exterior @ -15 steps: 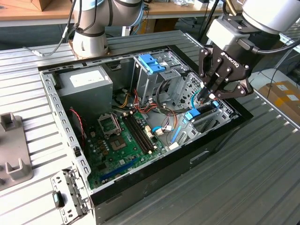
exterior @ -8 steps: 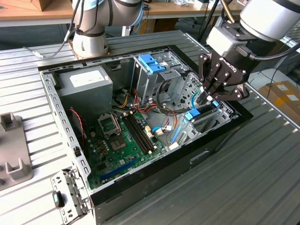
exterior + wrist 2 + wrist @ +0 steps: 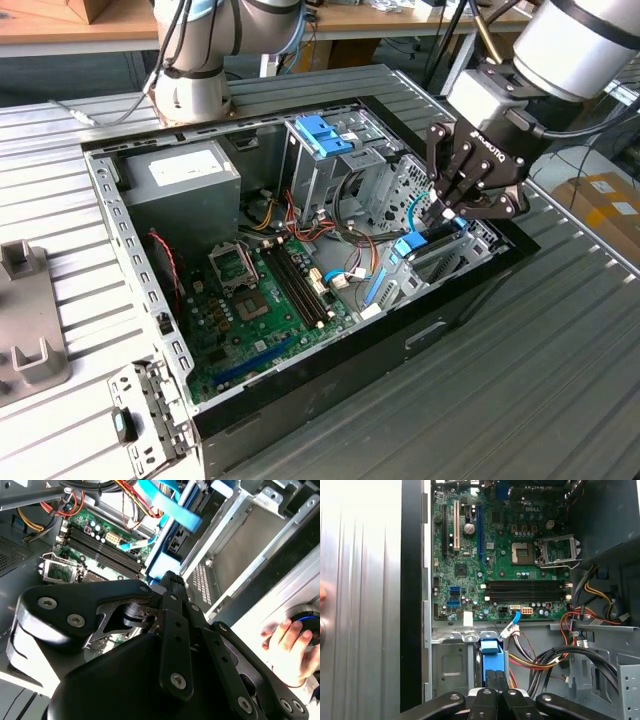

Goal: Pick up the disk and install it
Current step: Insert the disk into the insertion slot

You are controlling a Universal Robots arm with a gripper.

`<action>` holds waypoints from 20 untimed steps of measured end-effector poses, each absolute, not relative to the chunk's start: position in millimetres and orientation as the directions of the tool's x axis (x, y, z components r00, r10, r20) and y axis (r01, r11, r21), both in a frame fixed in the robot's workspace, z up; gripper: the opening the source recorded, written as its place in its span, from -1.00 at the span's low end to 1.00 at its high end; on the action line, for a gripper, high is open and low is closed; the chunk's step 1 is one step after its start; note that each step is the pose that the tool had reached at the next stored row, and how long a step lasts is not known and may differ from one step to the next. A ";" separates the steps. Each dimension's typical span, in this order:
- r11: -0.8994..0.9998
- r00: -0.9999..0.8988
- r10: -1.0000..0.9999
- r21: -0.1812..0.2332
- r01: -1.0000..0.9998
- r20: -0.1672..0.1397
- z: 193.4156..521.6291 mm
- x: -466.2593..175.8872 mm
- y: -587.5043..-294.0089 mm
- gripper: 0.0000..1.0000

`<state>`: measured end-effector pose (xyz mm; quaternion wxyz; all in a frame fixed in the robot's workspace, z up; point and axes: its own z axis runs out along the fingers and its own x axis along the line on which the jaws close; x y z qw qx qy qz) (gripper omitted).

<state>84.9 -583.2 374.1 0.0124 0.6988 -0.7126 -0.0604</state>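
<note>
In the exterior view the black gripper (image 3: 441, 212) points down into the open metal computer case (image 3: 150, 300). Its tip is at the disk (image 3: 410, 247), which sits tilted in the bay at the exterior view's right. In the second wrist view the gripper (image 3: 168, 576) hangs just beside the disk (image 3: 161, 555), whose blue plastic rail is smooth. In the first wrist view the matte fingers (image 3: 491, 680) are pressed together over the disk (image 3: 490, 647).

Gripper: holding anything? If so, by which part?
Cannot be told. The gripper looks shut, with its tips at the blue end of the disk; whether they pinch it is hidden.
</note>
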 end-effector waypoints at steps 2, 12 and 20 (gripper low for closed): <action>0.016 -0.023 -0.998 0.109 -0.994 -0.066 370.8 88.2 -582.7 -0.80; 0.016 -0.025 -0.998 0.136 -0.991 -0.066 348.9 106.6 -580.4 -0.80; 0.016 -0.026 -0.997 0.147 -0.989 -0.066 336.6 112.8 -580.0 -0.80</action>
